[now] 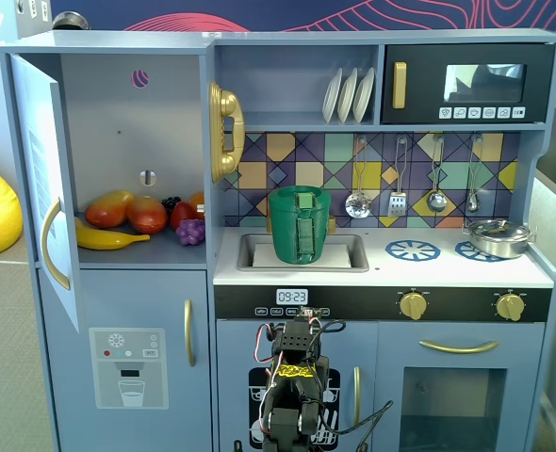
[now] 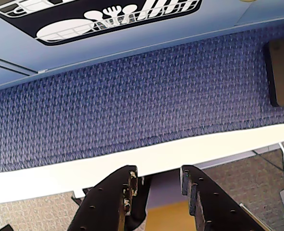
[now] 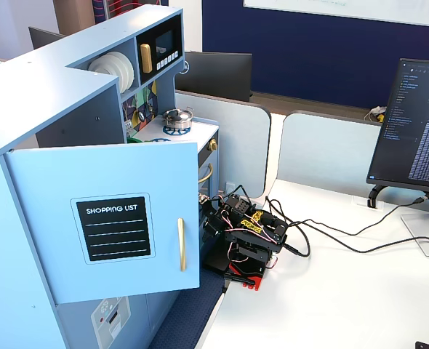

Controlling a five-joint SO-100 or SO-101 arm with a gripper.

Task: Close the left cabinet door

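The left cabinet door (image 3: 102,218) is blue-grey with a black "SHOPPING LIST" panel and a gold handle (image 3: 180,243). It stands swung wide open. In the front fixed view the door (image 1: 42,169) shows nearly edge-on at the far left, with its handle (image 1: 54,243) facing out. My arm (image 1: 295,377) sits folded low in front of the kitchen's middle, well to the right of the door and apart from it; it also shows in the side fixed view (image 3: 247,236). In the wrist view my gripper (image 2: 159,175) is open and empty, pointing down over the white table edge and blue carpet.
The open compartment holds toy fruit (image 1: 132,215). Below it is the door with the ice dispenser graphic (image 1: 127,367). A green basket (image 1: 299,224) sits in the sink, a pot (image 1: 498,235) on the stove. Cables (image 3: 331,243) and a monitor (image 3: 418,131) are on the white table.
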